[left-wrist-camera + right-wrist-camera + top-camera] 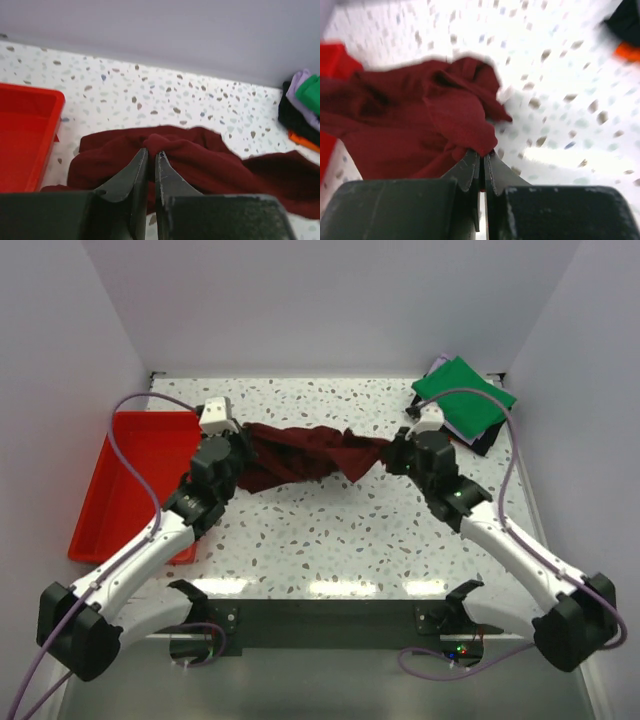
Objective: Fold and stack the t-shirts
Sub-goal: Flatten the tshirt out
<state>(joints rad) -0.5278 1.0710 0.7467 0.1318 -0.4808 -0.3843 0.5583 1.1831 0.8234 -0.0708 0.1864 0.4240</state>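
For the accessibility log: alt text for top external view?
The left gripper and right gripper hold opposite ends of a dark maroon t-shirt, stretched across the speckled table. Red tray at left; stack of folded shirts, green on top, far right.

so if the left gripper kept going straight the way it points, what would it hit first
The maroon t-shirt: the left gripper is shut on a fold of it. Past that lies bare table, probably, though depth is unclear.
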